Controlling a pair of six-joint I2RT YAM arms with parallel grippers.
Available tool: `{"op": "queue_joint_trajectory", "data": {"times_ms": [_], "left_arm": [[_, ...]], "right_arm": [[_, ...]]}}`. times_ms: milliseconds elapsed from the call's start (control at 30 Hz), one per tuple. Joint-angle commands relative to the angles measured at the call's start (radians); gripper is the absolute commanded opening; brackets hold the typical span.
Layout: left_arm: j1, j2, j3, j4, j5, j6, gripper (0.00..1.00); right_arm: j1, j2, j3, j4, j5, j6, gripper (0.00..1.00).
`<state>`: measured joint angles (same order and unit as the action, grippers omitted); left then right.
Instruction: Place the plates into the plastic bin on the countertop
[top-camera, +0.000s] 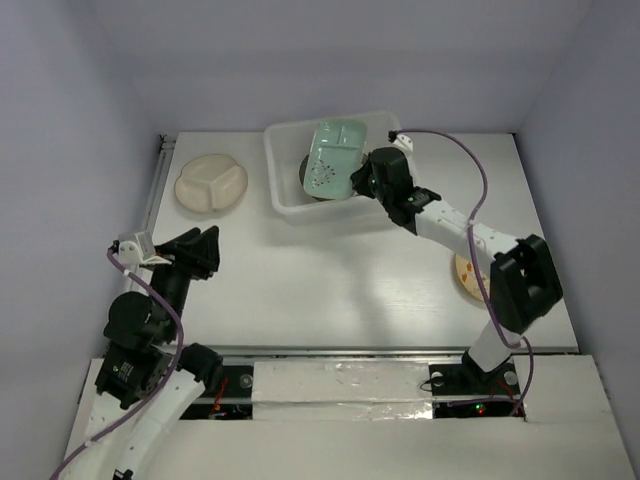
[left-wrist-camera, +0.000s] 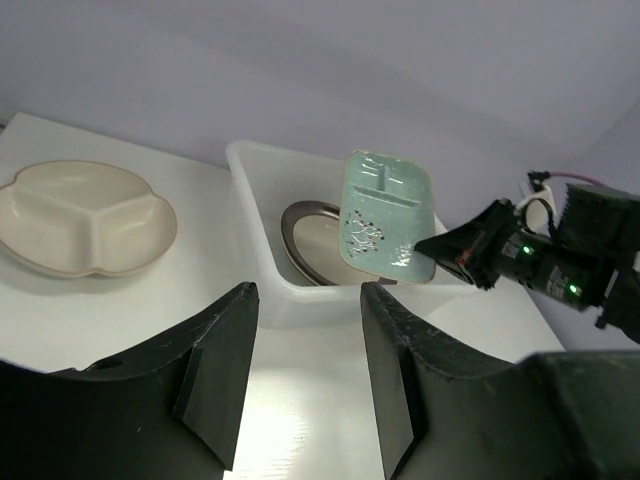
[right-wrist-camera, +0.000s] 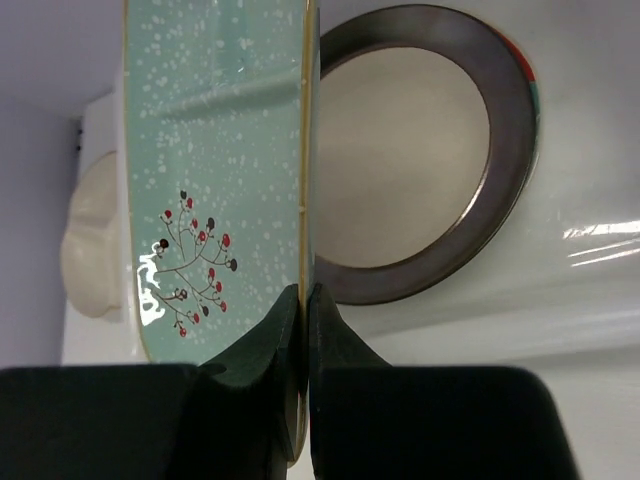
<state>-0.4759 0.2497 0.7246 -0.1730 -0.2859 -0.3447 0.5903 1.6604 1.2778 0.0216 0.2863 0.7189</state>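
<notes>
Now glossy speckled rounded-rectangle plate (right-wrist-camera: 210, 150) above translucent bin (top-camera: 282, 185).

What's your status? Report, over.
Right gripper shut on mint plate, tilted over plastic bin. Left gripper open, empty. Dark-rimmed plate in bin; cream divided plate on countertop. Nothing blocking.

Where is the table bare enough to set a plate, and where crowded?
Bare: the wide stretch between the bin, the left tool and the right arm; a narrow strip between the divided plate and bin. Crowded: the bin, with the dark plate below the mint plate in the right tool.
</notes>
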Motion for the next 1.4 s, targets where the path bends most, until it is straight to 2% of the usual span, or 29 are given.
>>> {"op": "queue_joint_trajectory", "data": {"times_ms": [0,200,433,467,600,633,733,933,1067,1100,1167,1200,1233,1267,1300,1333,1367], "left_arm": [[0.002,0.031,-0.008,0.026,0.037,0.015,0.43],[0.002,0.053,-0.008,0.027,0.067,0.021,0.43],[0.011,0.103,-0.007,0.029,0.114,0.024,0.44],[0.011,0.109,-0.007,0.030,0.122,0.026,0.43],[0.011,0.143,-0.005,0.033,0.152,0.019,0.44],[0.011,0.149,-0.004,0.033,0.166,0.016,0.43],[0.011,0.178,-0.001,0.036,0.203,0.004,0.43],[0.011,0.227,0.013,0.053,0.258,-0.022,0.40],[0.011,0.273,-0.008,0.113,0.346,-0.077,0.34],[0.000,0.287,-0.016,0.130,0.359,-0.089,0.30],[-0.015,0.330,-0.033,0.162,0.387,-0.112,0.25],[-0.030,0.344,-0.039,0.167,0.386,-0.140,0.20],[-0.093,0.368,-0.050,0.199,0.349,-0.155,0.17],[-0.137,0.382,-0.071,0.245,0.315,-0.168,0.14],[-0.188,0.401,-0.079,0.266,0.279,-0.180,0.07],[-0.289,0.495,-0.085,0.303,0.196,-0.203,0.00],[-0.387,0.541,-0.077,0.340,0.126,-0.209,0.00]], "right_arm": [[-0.053,0.039,0.155,0.071,-0.071,-0.009,0.00],[-0.087,0.248,0.354,-0.070,-0.108,-0.039,0.00],[-0.106,0.334,0.403,-0.104,-0.122,-0.021,0.00],[-0.106,0.338,0.403,-0.107,-0.124,-0.021,0.03],[-0.106,0.348,0.390,-0.120,-0.115,-0.021,0.22],[-0.106,0.338,0.381,-0.118,-0.108,-0.019,0.37],[-0.106,0.299,0.345,-0.107,-0.092,-0.024,0.59],[-0.106,0.161,0.256,-0.084,-0.055,-0.070,0.72],[-0.106,0.006,0.164,-0.052,-0.047,-0.104,0.73],[-0.106,-0.070,0.141,-0.039,-0.044,-0.110,0.71],[-0.106,-0.157,0.069,-0.032,-0.042,-0.133,0.51],[-0.106,-0.201,0.043,-0.032,-0.041,-0.141,0.35],[-0.106,-0.299,0.019,-0.032,-0.036,-0.159,0.07],[-0.106,-0.351,-0.035,-0.032,-0.027,-0.167,0.01],[-0.106,-0.404,-0.061,-0.032,-0.022,-0.174,0.00],[-0.106,-0.516,-0.114,-0.040,-0.015,-0.185,0.00],[-0.106,-0.633,-0.139,-0.045,-0.007,-0.187,0.00]]}}
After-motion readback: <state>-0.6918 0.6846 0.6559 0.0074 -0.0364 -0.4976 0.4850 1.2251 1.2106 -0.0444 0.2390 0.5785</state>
